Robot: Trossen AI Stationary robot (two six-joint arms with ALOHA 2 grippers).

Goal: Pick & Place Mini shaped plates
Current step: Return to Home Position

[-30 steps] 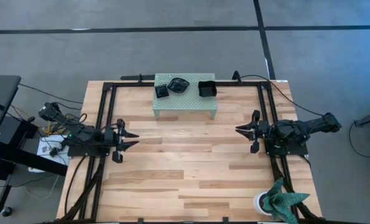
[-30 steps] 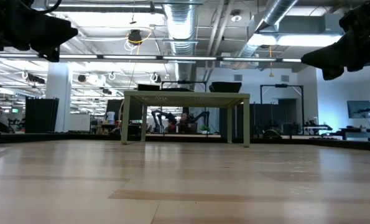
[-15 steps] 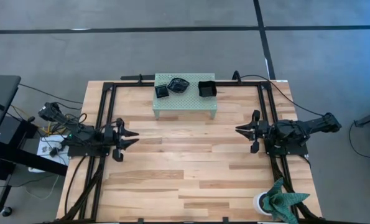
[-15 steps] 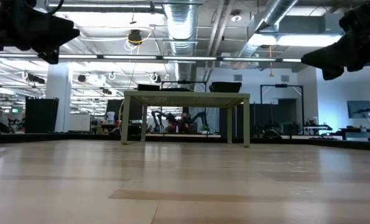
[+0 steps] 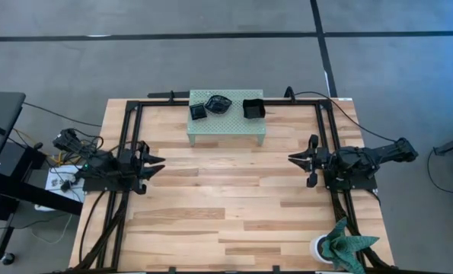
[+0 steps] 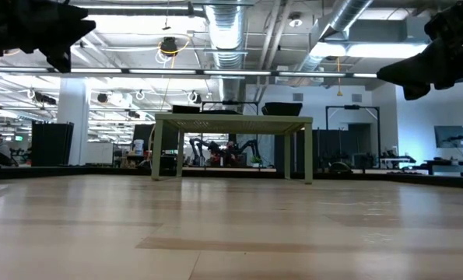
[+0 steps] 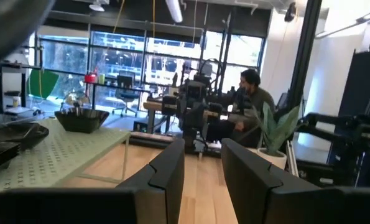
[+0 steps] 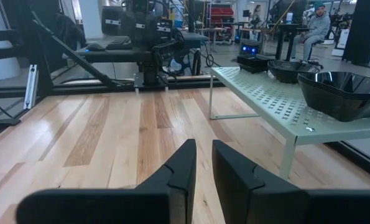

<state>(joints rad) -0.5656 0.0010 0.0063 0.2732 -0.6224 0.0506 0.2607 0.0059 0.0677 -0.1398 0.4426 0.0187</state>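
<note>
A pale green perforated stand (image 5: 226, 122) sits at the table's far middle. On its top rest glossy black mini plates: a small square one (image 5: 198, 111), a wavy-edged one (image 5: 219, 103) and a square stack (image 5: 253, 108). The right wrist view shows the stack (image 8: 343, 93) close by. My left gripper (image 5: 156, 164) hovers near the table's left edge, its fingers (image 7: 172, 165) a little apart. My right gripper (image 5: 291, 159) hovers near the right edge, shut. Both are well short of the stand and point toward the table's middle.
Black frame rails (image 5: 127, 144) run along the table's left, right and far sides. A potted plant (image 5: 344, 245) stands at the near right corner. Bare wood (image 5: 226, 198) lies between the two grippers. People sit at desks in the room beyond.
My left gripper has risen and drawn back a little toward the table's left edge. The plates and the stand have stayed put.
</note>
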